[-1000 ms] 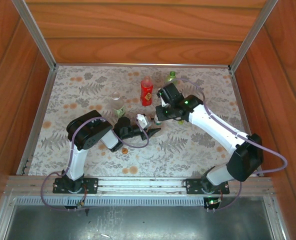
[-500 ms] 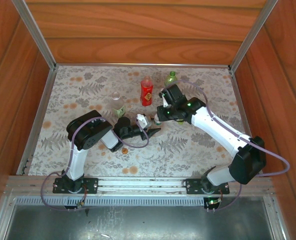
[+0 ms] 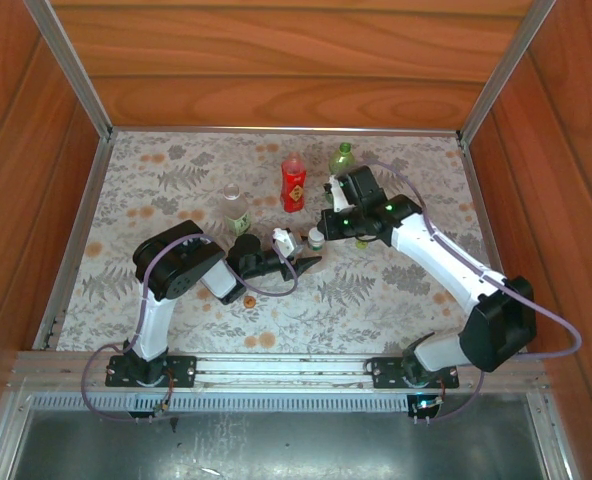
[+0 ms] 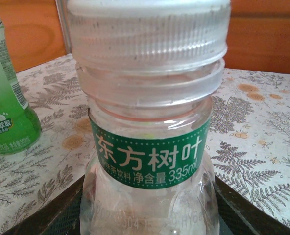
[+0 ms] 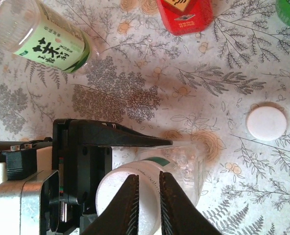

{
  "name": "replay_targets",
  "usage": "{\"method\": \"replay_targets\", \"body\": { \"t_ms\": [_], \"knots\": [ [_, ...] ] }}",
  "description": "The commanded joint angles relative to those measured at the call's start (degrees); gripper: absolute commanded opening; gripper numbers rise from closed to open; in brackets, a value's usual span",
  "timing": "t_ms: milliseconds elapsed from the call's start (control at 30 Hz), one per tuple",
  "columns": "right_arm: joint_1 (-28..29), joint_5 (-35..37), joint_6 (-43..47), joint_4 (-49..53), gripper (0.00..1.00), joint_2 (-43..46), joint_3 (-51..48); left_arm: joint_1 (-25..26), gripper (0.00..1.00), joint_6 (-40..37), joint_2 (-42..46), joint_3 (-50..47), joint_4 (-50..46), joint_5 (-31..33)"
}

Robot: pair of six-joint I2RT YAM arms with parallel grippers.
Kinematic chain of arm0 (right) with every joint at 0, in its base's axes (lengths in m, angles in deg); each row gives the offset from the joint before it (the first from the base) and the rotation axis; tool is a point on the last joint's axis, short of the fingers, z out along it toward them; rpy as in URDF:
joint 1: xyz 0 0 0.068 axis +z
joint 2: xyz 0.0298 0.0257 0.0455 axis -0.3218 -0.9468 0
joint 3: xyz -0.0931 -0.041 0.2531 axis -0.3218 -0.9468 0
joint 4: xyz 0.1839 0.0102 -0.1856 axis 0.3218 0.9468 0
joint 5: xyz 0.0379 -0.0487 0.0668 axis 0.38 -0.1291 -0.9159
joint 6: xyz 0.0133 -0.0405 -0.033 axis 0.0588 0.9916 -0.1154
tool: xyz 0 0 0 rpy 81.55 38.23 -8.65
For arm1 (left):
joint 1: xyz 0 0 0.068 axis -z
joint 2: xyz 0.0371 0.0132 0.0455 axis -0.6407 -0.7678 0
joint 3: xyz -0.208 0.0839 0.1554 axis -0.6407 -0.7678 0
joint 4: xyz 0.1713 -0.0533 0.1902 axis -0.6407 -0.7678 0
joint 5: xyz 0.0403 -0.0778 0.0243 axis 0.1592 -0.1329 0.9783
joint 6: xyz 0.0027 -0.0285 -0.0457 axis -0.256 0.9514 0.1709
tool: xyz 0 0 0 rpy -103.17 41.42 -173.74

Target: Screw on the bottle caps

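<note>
Left wrist view: labelled clear bottle (image 4: 150,196) upright, clamped low by left gripper (image 3: 311,262); white cap (image 4: 147,29) seated on neck. Right gripper (image 5: 146,205) just above cap, fingers nearly together, empty. Likely needs spreading to straddle cap. Spare white cap (image 5: 266,122) loose beyond.

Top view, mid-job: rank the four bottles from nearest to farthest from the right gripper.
From the right gripper:
1. green-labelled clear bottle: right beneath the jaws, near side.
2. red bottle: beyond it, slightly left.
3. green bottle, toward the far edge, and pale-labelled clear bottle, off to the left: too close to call.
</note>
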Motion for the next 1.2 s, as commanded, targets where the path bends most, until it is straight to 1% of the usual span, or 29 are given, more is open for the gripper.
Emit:
{"method": "replay_targets", "body": {
  "t_ms": [0,67,200,367,633,700,800,900,933,1033,1167],
  "knots": [
    [0.81,-8.28,0.9,6.8,0.16,-0.59,-4.07,0.16,0.56,2.26,0.89,-0.31,-0.72,-0.91],
    [0.8,-10.3,1.8,7.27,0.16,-0.36,-4.49,0.18,0.56,2.26,0.83,-0.26,-0.64,-0.8],
    [0.8,-11.49,2.08,8.14,0.16,0.97,-5.53,0.24,0.56,2.39,0.85,-0.26,-0.7,-0.75],
    [0.86,-9.85,1.49,7.94,0.15,3.69,-7.28,0.21,0.56,2.44,0.81,-0.18,-0.71,-0.76],
    [0.79,-9.52,2.05,7.75,0.15,5.92,-7.31,0.19,0.56,2.32,0.88,-0.35,-0.72,-0.67],
    [0.8,-9.62,2.69,7.8,0.17,6.59,-6.79,0.27,0.56,2.2,0.98,-0.44,-0.72,-0.63],
    [0.85,-7.55,3.23,7.36,0.2,8.13,-5.96,0.24,0.56,1.96,0.99,-0.52,-0.72,-0.76],
    [0.78,-5.39,4.31,5.51,0.34,9.35,-5.62,0.22,0.56,1.52,1.34,-0.87,-0.72,-0.85],
    [0.79,-4.66,4.35,4.22,0.37,9.68,-5.63,0.22,0.56,1.36,1.42,-0.96,-0.69,-0.97],
    [0.57,-2.93,4.09,0.92,0.36,9.29,-5.02,0.27,0.56,0.83,1.43,-1.14,-0.72,-1.42],
    [-0.35,-3.45,4.04,0.87,0.33,4.64,-1.47,0.34,0.56,0.64,1.41,-1.14,-0.72,-1.83]
  ]
}}
